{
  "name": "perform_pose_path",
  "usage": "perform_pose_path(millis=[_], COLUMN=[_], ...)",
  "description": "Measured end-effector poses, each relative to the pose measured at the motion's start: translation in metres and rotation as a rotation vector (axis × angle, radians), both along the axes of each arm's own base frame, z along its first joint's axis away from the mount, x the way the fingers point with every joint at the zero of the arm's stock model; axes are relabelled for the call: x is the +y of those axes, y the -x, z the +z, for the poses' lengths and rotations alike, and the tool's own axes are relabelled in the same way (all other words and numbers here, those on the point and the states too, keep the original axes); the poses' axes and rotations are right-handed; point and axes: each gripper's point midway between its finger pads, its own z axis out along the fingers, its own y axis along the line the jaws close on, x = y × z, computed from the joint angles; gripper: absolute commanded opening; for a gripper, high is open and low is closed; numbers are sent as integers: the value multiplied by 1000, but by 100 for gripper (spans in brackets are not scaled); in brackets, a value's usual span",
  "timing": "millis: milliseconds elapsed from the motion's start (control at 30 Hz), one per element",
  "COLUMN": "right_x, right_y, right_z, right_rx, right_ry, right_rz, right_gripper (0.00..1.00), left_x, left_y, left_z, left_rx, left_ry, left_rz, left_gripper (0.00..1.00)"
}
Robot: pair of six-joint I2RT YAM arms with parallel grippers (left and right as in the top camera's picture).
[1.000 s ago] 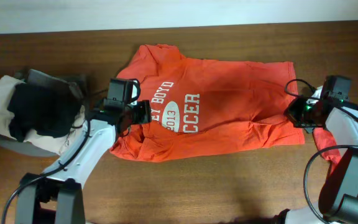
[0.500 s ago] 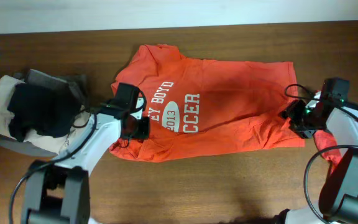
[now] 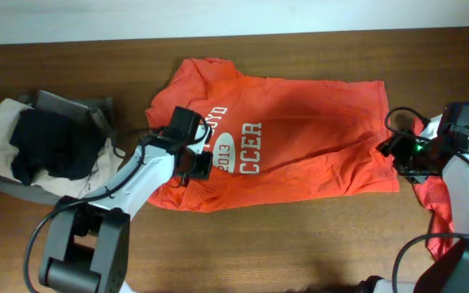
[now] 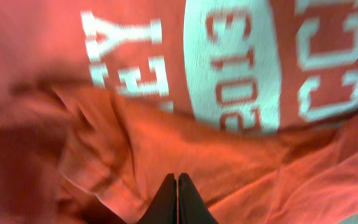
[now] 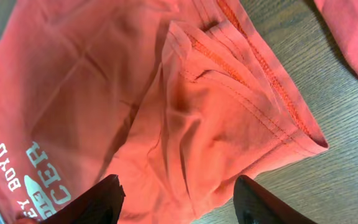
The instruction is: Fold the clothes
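The shirt (image 3: 300,138) lies spread on the table (image 3: 300,244), print up. Its left sleeve is bunched inward and its lower edge is wavy. The left gripper (image 4: 178,186) is clenched, tips meeting at a fold below the print; whether cloth is nipped between them cannot be told. The right gripper (image 5: 179,186) is released, jaws wide over the shirt's right hem corner. A red cloth (image 3: 440,207) lies just beside that corner. A pile (image 3: 43,146) sits near the left, apart from the shirt. Wood shows along the shirt's near edge.
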Motion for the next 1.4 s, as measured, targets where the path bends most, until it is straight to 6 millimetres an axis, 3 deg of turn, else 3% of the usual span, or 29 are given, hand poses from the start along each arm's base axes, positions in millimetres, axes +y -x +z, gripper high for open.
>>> perform_pose_path(millis=[67, 100, 133, 200, 267, 367, 533, 700, 800, 967, 1200, 1267, 1400], right_x=[0, 1, 1, 2, 3, 4, 4, 4, 4, 4, 3, 3, 4], right_y=[0, 1, 2, 3, 5, 8, 8, 8, 8, 8, 8, 8, 8], right_z=[2, 2, 2, 1, 0, 0, 0, 0, 0, 0, 0, 0, 0], right_rx=[-4, -1, 1, 8, 14, 24, 23, 23, 22, 21, 19, 20, 20], right_ry=[2, 1, 0, -1, -1, -3, -1, 0, 2, 4, 6, 5, 5], right_rz=[1, 2, 2, 5, 17, 24, 27, 30, 32, 37, 40, 40, 39], right_gripper=[63, 63, 63, 63, 63, 63, 63, 63, 63, 63, 63, 63, 63], left_x=[-2, -4, -5, -1, 10, 25, 29, 29, 26, 21, 0, -4, -4], left_y=[-10, -21, -23, -21, -8, 4, 6, 5, 3, 7, -42, -53, -51], left_z=[9, 19, 24, 29, 26, 19, 0, -31, -32, -21, 32, 39, 39], left_rx=[-32, -65, -69, -48, 11, 67, 119, 168, 168, 216, 80, 38, 44], left_ry=[2, 7, 5, -19, -72, -141, -169, -186, -173, -156, -84, -64, -68], left_rz=[4, 6, 8, 15, 40, 74, 106, 115, 117, 110, 94, 89, 85], left_gripper=[1, 6, 18, 33, 35, 35, 34, 16, 10, 8, 8, 8, 11])
